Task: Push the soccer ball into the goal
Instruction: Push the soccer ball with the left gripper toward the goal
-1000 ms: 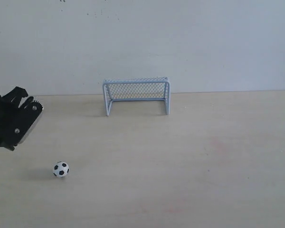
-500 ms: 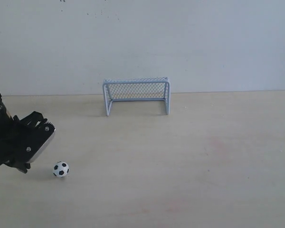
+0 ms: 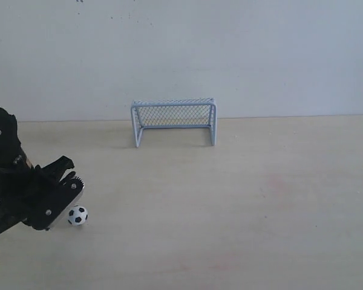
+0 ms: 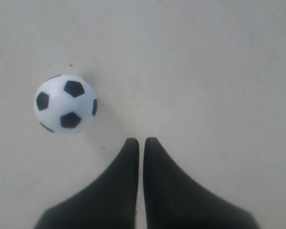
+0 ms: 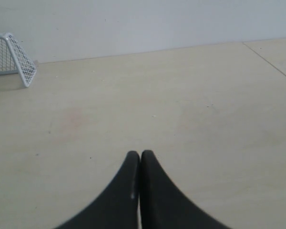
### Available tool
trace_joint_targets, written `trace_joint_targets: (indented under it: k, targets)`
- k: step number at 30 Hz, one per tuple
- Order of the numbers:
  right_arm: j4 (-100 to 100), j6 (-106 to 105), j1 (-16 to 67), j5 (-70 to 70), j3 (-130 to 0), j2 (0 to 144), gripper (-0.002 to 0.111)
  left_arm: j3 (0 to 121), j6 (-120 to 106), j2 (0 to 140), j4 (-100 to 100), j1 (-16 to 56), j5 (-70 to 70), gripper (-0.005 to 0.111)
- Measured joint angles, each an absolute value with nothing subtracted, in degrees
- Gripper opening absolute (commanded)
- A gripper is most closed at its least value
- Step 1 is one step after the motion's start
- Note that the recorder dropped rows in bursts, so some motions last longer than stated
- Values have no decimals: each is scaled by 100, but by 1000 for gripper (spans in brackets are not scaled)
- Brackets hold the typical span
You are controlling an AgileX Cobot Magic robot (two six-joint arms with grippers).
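The tiny white ball with black pentagon patches lay on the pale wooden desk toward its front left corner, well apart from the goal. The small goal with its pale blue-white tube frame and fine mesh net stood upright at the far edge of the desk, a little left of that edge's middle, close before the white wall, its open mouth facing the front edge.

The black left gripper hung low over the desk just beside the ball, on the side nearer the left edge. Its two tapered fingers were clenched together with only a hairline slit between them, grasping nothing. In the left wrist view the ball sat near the fingertips but apart from them.

The black right gripper was likewise pressed closed on nothing, over bare desk well apart from the goal, one post of which showed in the right wrist view.
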State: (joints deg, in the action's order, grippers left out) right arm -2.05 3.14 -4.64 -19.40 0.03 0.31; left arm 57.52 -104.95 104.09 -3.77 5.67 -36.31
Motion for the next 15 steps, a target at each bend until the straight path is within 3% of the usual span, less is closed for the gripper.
trace_joint_targets:
  k: [15]
  targets:
    - [-205,314,-464,-1940,3,31,0,5564,-10866,10559,165,572,-3331,4]
